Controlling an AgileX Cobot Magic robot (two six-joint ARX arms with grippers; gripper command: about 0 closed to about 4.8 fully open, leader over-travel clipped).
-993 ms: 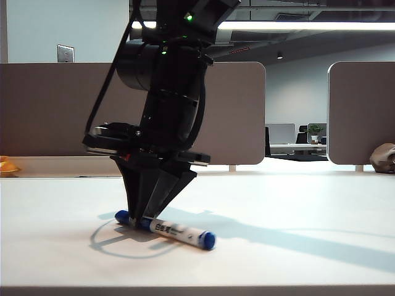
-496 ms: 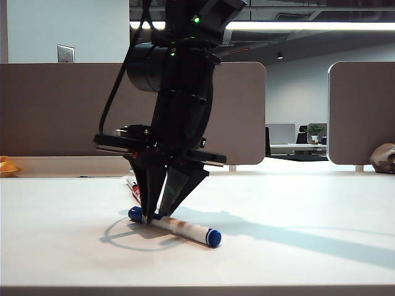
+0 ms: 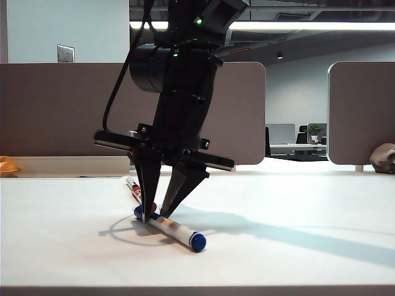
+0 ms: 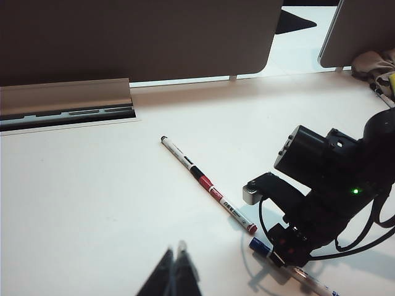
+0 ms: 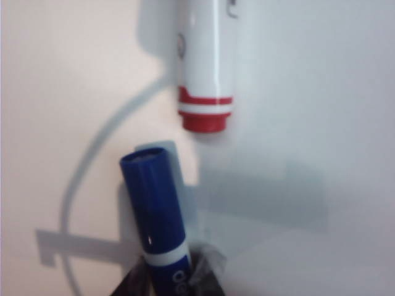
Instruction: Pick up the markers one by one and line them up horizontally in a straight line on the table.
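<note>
Since the right gripper (image 3: 157, 216) pinches the slim white-barrelled marker with blue cap (image 3: 170, 229) right behind its cap (off-centre), it could swivel and knock the red-ended white marker (image 4: 219, 198) just beside it, mid-table (image 3: 296, 246) toward the front edge. Left gripper (image 4: 176, 274) hovers closed, empty.

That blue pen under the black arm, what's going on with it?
The right claw reaches down over the blue pen, its two fingers closed around the barrel near one capped end while the pen lies on the white table. Close to that end lies the tip of a red pen, which forms a slanted row with a black pen beyond it. The left claw hangs shut and empty, away from all three.
</note>
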